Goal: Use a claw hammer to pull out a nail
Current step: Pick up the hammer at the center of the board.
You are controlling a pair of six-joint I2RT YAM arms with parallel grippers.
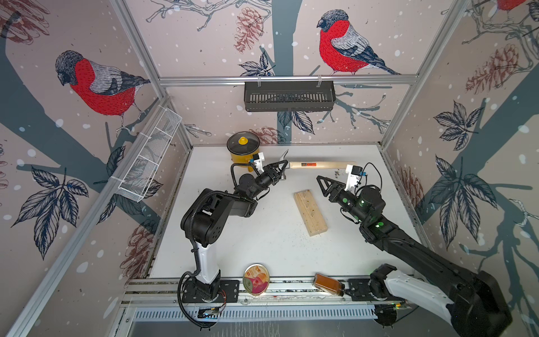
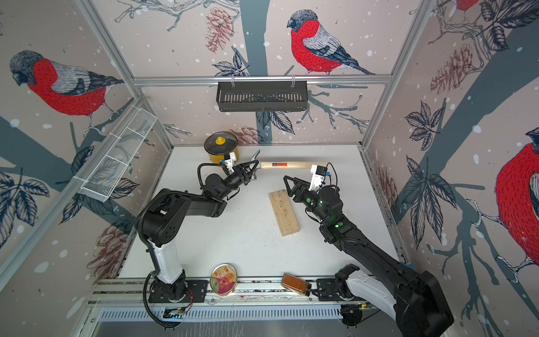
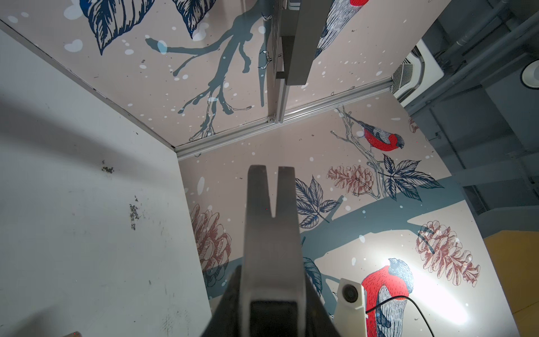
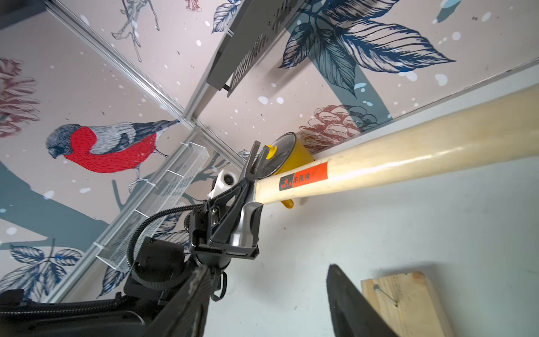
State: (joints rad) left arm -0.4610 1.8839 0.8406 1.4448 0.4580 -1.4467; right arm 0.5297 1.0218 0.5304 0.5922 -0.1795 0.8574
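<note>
The claw hammer (image 1: 318, 165) is held above the far side of the white table (image 1: 262, 251), with its pale handle roughly level and its split claw pointed away from the gripper. Its steel head is clamped in the narrowly closed jaws of the left gripper (image 1: 277, 172). The right gripper (image 1: 322, 182) is seen near the handle's free end, not touching it, its jaws parted and empty. A wooden block (image 1: 310, 212) with a bent nail (image 4: 385, 294) lies between the arms. A yellow lidded pot (image 1: 243, 150) stands behind the hammer head.
</note>
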